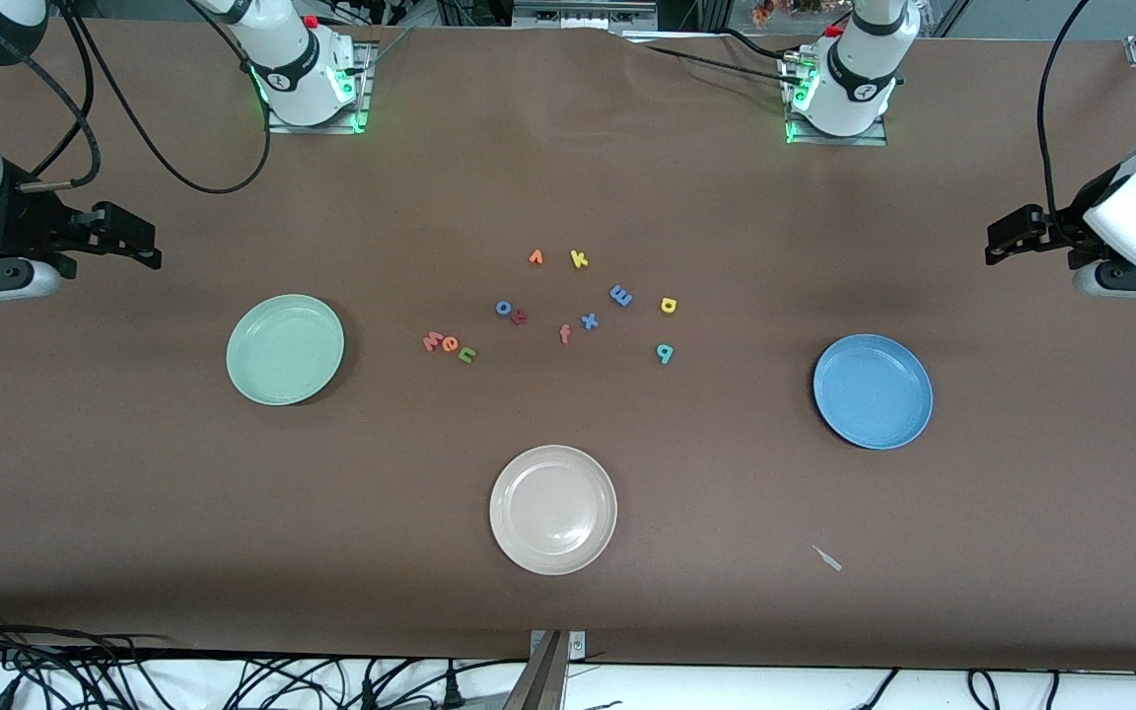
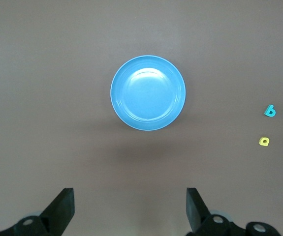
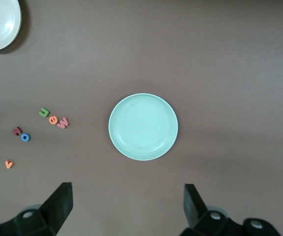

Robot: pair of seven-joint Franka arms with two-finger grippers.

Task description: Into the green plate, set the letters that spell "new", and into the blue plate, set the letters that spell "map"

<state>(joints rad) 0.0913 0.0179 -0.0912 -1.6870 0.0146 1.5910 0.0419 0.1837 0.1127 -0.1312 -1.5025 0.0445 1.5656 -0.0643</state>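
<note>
Letters (image 1: 548,306) lie between green plate (image 1: 285,349) and blue plate (image 1: 873,390); both claws released.

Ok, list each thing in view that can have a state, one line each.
green plate: empty.
blue plate: empty.
cream-white plate: empty.
n, e, w letters: on the table in a row, beside the green plate.
m, a, p: loose on the table.
left gripper: fingers open, holding nothing, above the blue plate.
right gripper: fingers open, holding nothing, above the green plate.
</note>
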